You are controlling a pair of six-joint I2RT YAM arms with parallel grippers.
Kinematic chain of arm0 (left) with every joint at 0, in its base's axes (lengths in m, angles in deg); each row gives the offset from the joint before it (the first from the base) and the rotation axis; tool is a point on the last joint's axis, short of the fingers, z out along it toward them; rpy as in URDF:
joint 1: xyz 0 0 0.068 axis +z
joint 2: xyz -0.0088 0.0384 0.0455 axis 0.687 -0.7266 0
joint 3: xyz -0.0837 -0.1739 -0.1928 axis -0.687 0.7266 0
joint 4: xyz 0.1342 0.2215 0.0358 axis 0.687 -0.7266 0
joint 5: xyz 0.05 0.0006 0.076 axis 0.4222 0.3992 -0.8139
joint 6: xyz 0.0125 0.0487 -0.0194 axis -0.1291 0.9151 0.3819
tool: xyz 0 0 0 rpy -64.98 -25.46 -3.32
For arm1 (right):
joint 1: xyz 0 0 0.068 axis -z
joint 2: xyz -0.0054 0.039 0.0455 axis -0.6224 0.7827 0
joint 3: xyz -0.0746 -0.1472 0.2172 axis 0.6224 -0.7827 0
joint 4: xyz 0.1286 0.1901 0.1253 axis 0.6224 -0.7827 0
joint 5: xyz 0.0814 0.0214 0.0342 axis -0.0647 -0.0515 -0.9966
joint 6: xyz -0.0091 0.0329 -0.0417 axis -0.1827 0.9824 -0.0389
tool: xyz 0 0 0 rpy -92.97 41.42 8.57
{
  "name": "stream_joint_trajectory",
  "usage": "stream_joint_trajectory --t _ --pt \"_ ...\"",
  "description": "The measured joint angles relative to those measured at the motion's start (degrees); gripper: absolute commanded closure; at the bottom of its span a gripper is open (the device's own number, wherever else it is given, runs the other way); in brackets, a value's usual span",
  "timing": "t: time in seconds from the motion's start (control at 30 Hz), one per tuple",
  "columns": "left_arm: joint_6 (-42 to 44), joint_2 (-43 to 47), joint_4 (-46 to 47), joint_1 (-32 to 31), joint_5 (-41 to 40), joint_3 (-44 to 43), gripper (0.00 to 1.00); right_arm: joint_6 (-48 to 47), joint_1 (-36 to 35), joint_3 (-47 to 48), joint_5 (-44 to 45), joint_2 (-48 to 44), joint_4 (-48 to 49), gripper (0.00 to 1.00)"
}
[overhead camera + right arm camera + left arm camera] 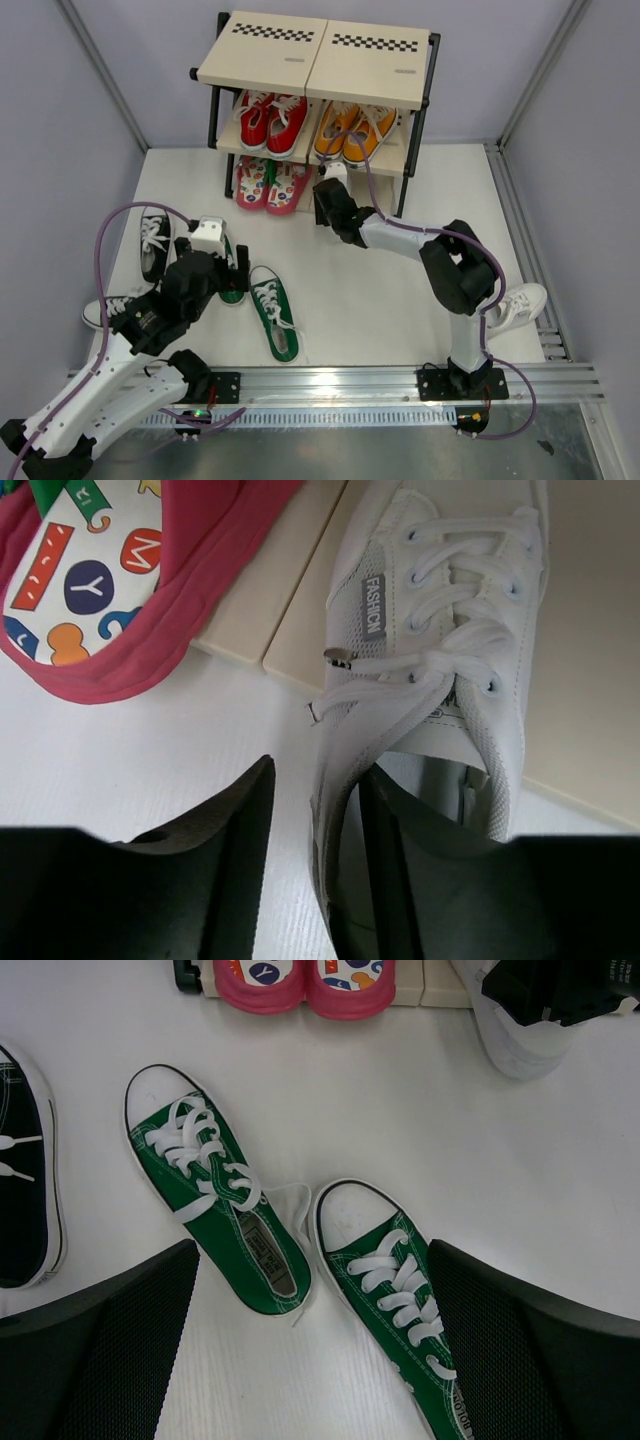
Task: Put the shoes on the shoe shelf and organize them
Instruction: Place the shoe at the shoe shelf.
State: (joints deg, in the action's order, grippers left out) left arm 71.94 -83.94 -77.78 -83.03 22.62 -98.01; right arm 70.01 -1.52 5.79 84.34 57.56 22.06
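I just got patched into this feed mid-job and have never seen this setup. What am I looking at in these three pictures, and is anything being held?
Two robot arms are bolted at the near table edge. The big picture looks down from above; the other two come from cameras on each wrist.

The shoe shelf stands at the far end, with a red pair and an orange pair on its middle tier and pink flip-flops on the bottom.

The right pincer is opening to let go of a white shoe's side wall, at the bottom tier. Another white shoe lies by that arm's base.

The left pincer is open, above two green sneakers on the table. A black sneaker lies further left.
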Motion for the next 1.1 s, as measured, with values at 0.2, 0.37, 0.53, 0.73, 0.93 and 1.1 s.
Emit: stream_joint_trajectory --t 0.2,0.37,0.53,0.73,0.93,1.1 --pt "0.02 0.00 0.00 0.00 0.22 0.00 0.01 -0.02 -0.42 0.42 -0.48 -0.20 0.28 0.23" --pt "0.04 0.02 0.02 0.00 0.44 0.00 0.01 0.07 -1.97 0.33 0.94 -1.66 -0.76 0.21" --pt "0.04 0.22 0.02 0.00 0.55 0.00 0.01 2.40 -3.87 -0.76 2.05 -5.57 -4.20 0.20" --pt "0.04 0.50 0.02 0.00 0.70 0.00 0.01 5.42 -4.13 -2.10 3.37 -10.29 -8.48 0.20" --pt "0.02 0.46 0.04 0.00 0.92 0.31 0.01 7.91 -4.26 -6.45 3.69 -15.98 -11.72 0.07" --pt "0.04 -0.87 0.04 0.00 1.95 0.42 0.01 9.14 -4.31 -11.41 4.04 -22.75 -13.84 0.04"
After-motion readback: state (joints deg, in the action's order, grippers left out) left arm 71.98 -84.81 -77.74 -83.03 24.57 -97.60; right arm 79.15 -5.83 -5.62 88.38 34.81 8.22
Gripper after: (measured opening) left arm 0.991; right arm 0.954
